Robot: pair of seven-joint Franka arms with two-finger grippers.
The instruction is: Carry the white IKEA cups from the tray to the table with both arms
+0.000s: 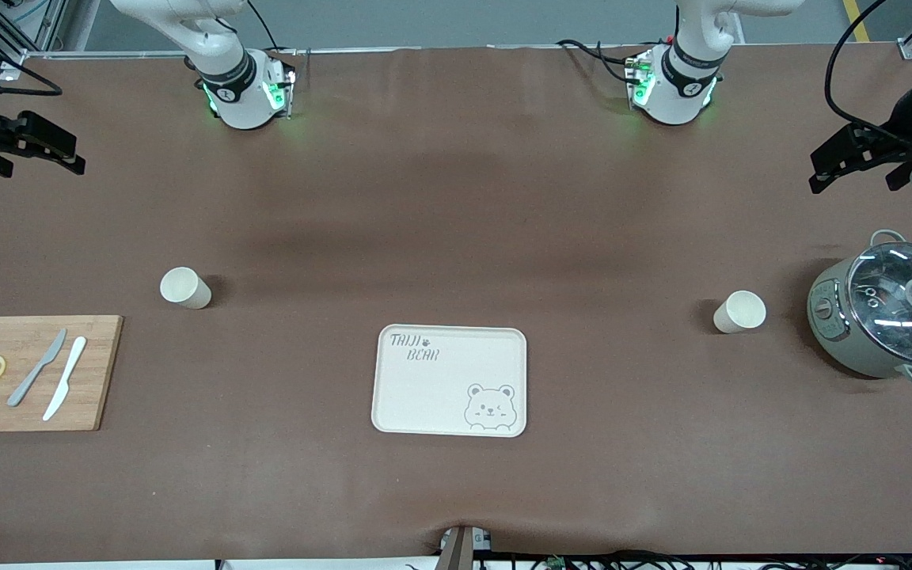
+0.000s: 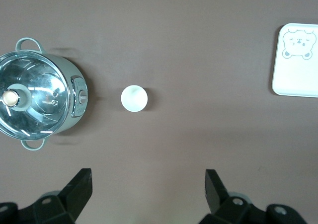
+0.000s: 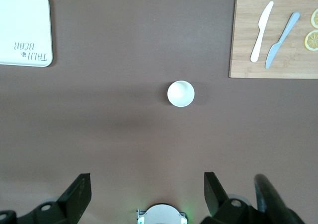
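Item: two white IKEA cups, both off the tray (image 1: 450, 380) and standing upright, mouths up, on the tabletop (image 1: 456, 198).

Cup one (image 1: 739, 311): toward my left arm's end, about 2 o'clock from the tray in the front view, just beside the lidded pot (image 1: 887, 319). Round, so no long axis governs approach.

Cup two (image 1: 185, 287): toward my right arm's end, about 10 o'clock from the tray, a little farther from the front camera than the wooden cutting board (image 1: 32, 373) with its two knives and lemon slices.

Tray: bare, nothing on it, midway between the cups.

Left tool (image 1: 860, 158): raised over my end of the tabletop, pointing straight down, fingers spread wide, holding nothing. Cup one (image 2: 133, 98) lies at about 11 o'clock from the fingertips in its wrist view, well apart.

Right tool (image 1: 32, 146): mirrored pose, fingers spread wide, empty. Cup two (image 3: 181, 93) lies at about 1 o'clock, well apart.

Judgement: each cup nearest its own arm; the transfer looks complete, both arms waiting.
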